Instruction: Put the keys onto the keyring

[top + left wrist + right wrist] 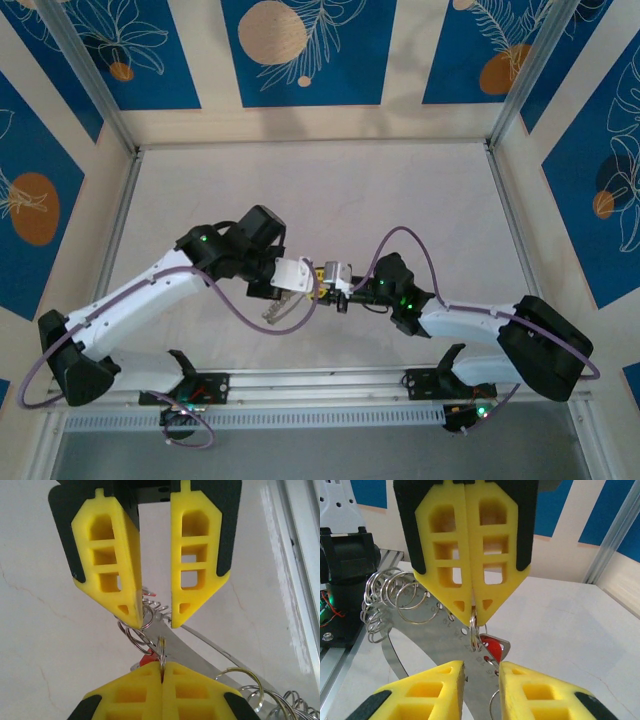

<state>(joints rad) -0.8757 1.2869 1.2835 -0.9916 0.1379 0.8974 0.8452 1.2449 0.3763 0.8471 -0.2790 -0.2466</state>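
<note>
Keyring (473, 631) perhaps pinched, left end effector (471, 614) closed

Faint stamped marks on metal strip (445, 650), none legible

Just beyond the tips of the left gripper (162, 666), a red key head (146, 658) is largely hidden by them, and the keyring (162, 647) is covered where it is pinched. The metal strip (440, 645) is cut off behind the right gripper (482, 667). Seen from above, part of the metal strip between the two grippers can be made out.
</note>
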